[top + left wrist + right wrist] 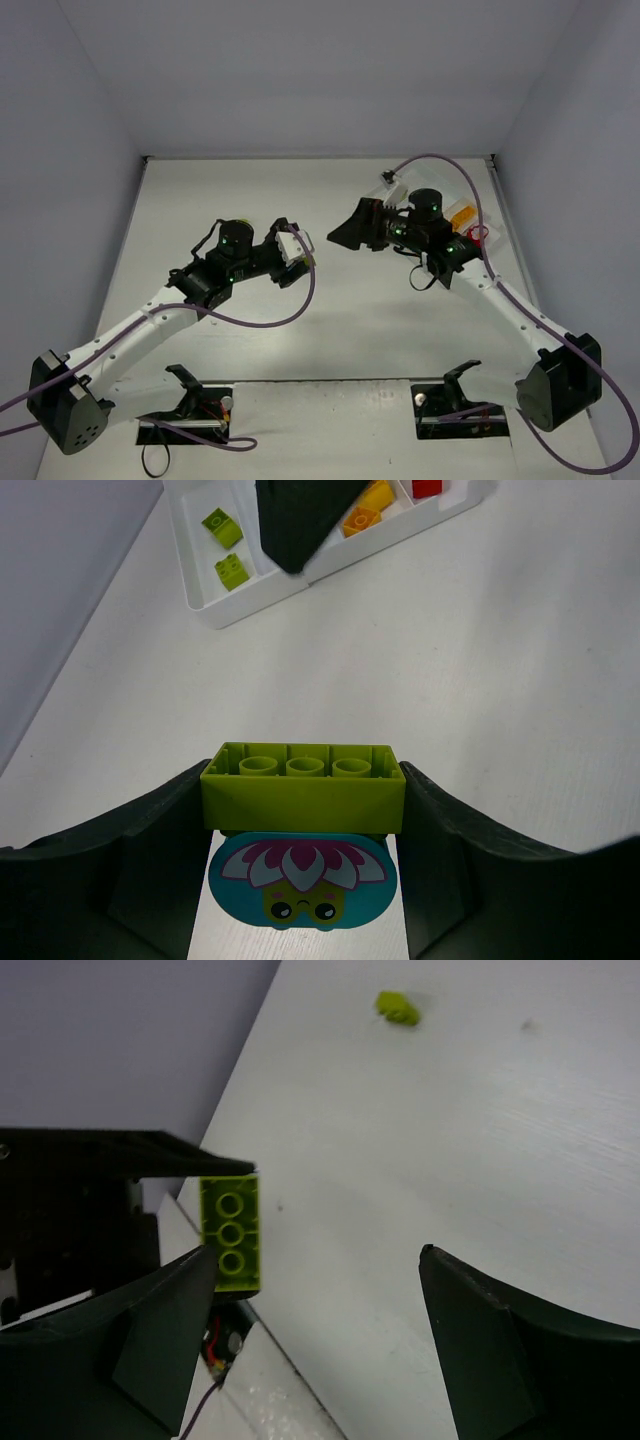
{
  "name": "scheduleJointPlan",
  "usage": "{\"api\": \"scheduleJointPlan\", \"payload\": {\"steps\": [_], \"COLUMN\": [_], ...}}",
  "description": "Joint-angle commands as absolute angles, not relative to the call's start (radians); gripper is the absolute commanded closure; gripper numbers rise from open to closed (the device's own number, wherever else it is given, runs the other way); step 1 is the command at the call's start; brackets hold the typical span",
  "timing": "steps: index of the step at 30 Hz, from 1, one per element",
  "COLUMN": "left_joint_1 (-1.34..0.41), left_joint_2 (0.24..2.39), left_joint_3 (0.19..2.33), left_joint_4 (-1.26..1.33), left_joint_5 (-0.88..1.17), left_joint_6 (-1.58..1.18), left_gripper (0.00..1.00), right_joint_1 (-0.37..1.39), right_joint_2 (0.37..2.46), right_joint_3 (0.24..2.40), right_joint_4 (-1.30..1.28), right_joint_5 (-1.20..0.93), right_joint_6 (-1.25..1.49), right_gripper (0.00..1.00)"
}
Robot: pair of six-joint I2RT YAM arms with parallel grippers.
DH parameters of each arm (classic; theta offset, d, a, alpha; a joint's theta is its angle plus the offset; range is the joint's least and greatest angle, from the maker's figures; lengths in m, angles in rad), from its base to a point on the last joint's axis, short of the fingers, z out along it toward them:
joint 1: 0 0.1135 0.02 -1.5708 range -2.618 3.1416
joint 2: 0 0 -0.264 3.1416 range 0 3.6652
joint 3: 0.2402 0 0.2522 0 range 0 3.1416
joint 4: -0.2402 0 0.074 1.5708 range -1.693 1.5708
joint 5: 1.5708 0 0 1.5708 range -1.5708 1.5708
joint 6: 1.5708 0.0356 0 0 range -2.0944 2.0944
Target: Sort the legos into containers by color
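Note:
My left gripper (305, 780) is shut on a lime green brick (303, 785), whose hollow underside faces the camera; a teal piece with a flower face (303, 880) sits under it. Seen from above, the left gripper (298, 250) hangs over the middle of the table. The right gripper (315, 1255) is open and empty, and the same lime brick (232, 1232) lies just beyond its left finger. The white tray (215, 610) holds lime legos (222, 527), orange ones (362, 520) and a red one (427, 487). A small lime lego (398, 1007) lies loose on the table.
The right gripper (340, 238) hovers between the left gripper and the tray, and one of its black fingers (300, 520) covers part of the tray. Grey walls close in the table at the back and on both sides. Purple cables loop off both arms.

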State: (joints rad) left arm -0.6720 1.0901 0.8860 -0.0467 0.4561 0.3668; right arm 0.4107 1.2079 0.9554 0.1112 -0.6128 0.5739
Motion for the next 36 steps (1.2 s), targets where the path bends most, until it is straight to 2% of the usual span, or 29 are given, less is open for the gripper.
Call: {"api": "scheduleJointPlan", "payload": {"steps": [1,6,14,17,23,28,32,36], "left_joint_1": [-0.67,-0.67,-0.672,-0.672,-0.672,-0.672,-0.672,-0.672], "left_joint_2": [1.058,1.049,1.055,1.055,1.058,1.069,1.074,1.072], "left_joint_3": [0.888,0.887,0.888,0.887,0.888,0.893,0.894,0.896], "left_joint_4": [0.041,0.043,0.046,0.048,0.045,0.04,0.037,0.032], "left_joint_5": [0.497,0.499,0.512,0.511,0.509,0.508,0.505,0.505], "left_joint_6": [0.39,0.39,0.385,0.384,0.387,0.387,0.387,0.388], "left_gripper": [0.91,0.91,0.91,0.91,0.91,0.91,0.91,0.91], "right_joint_1": [0.489,0.578,0.624,0.632,0.653,0.68,0.689,0.687], "right_joint_2": [1.226,1.264,1.304,1.31,1.328,1.347,1.348,1.339], "right_joint_3": [0.966,0.957,0.963,0.965,0.965,0.971,0.969,0.968], "right_joint_4": [0.262,0.311,0.334,0.336,0.348,0.357,0.357,0.344], "right_joint_5": [-0.667,-0.635,-0.604,-0.597,-0.591,-0.588,-0.574,-0.539], "right_joint_6": [0.644,0.663,0.661,0.661,0.661,0.663,0.658,0.649], "right_gripper": [0.19,0.18,0.2,0.23,0.36,0.37,0.48,0.7]}}
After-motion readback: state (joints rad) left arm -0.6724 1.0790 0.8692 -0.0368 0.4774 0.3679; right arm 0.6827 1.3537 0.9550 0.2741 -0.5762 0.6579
